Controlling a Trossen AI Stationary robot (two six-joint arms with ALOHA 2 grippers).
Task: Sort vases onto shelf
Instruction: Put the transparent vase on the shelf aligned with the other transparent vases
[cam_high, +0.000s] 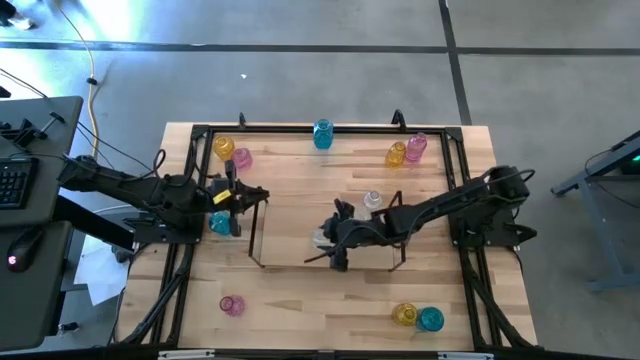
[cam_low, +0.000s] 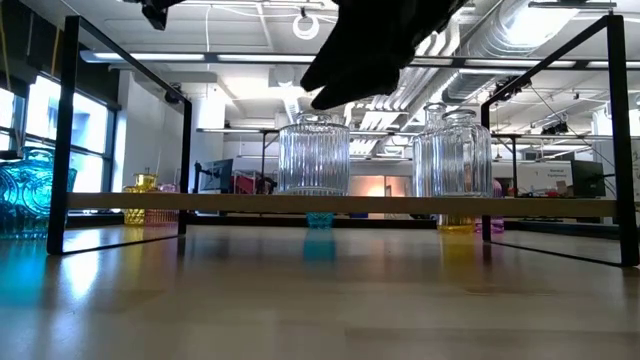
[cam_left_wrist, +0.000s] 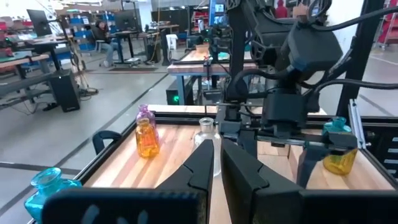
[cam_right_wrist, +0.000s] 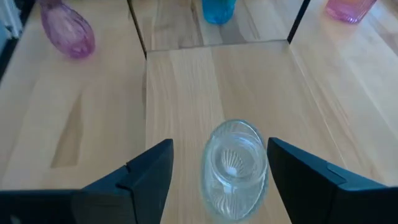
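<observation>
The right gripper (cam_right_wrist: 217, 177) stands over the shelf (cam_high: 290, 232) with its fingers spread wide on either side of a clear vase (cam_right_wrist: 234, 168), touching neither wall as far as the wrist view shows. That vase stands upright on the shelf's wooden top, with a second clear vase (cam_low: 453, 155) near it on the same surface.

Risk, as judged: a sideways pull-away could clip the ribbed glass and tip it, since the body is light (the flat top offers no lip to stop it). A straight lift looks safest.

The left gripper (cam_left_wrist: 214, 171) waits at the shelf's left end with fingers pressed together and nothing between them; a teal vase (cam_high: 219, 223) sits just beside it.

Materials: the vases are translucent ribbed glass, bulbous with narrow necks, in pink, yellow, teal and clear. The remainder are scattered over the pale wooden table (cam_high: 300, 300), most near its edges.
</observation>
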